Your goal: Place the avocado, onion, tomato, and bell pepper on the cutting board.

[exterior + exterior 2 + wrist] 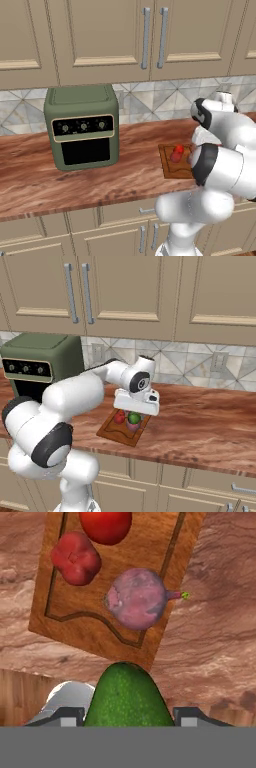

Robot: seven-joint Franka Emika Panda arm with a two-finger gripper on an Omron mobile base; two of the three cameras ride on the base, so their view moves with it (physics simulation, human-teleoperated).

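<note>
The reddish wooden countertop (pixel 75 185) runs wall to wall under the beige wall cabinets (pixel 100 35), with a grey tiled backsplash (pixel 190 363) behind it. On its left part stands a green toaster oven (pixel 82 127), its back close to the wall and a wide strip of bare counter in front of it. Between the oven and the cutting board (pixel 172 167) lies an open stretch of counter. In the right base view, the counter right of the board is bare all the way along.

The white arm (pixel 75 396) reaches over the counter to the board, its wrist above the board's near end. The board is a brown rectangle with a groove inside its rim, lying near the counter's front edge, slightly skewed to it.

In the hand view, three things lie on the board. The onion (pixel 137 599) sits close to one long edge, its stem tip reaching out over that edge. The bell pepper (pixel 75 558) lies beside it, apart, inside the groove. The tomato (pixel 105 524) lies just beyond the pepper, near it. The near corner of the board is bare wood.

The gripper (pixel 129 714) is clamped on the avocado (pixel 129 699), a finger (pixel 67 716) at each side of the fruit, which hangs above the board's near end and over the counter beside it.
</note>
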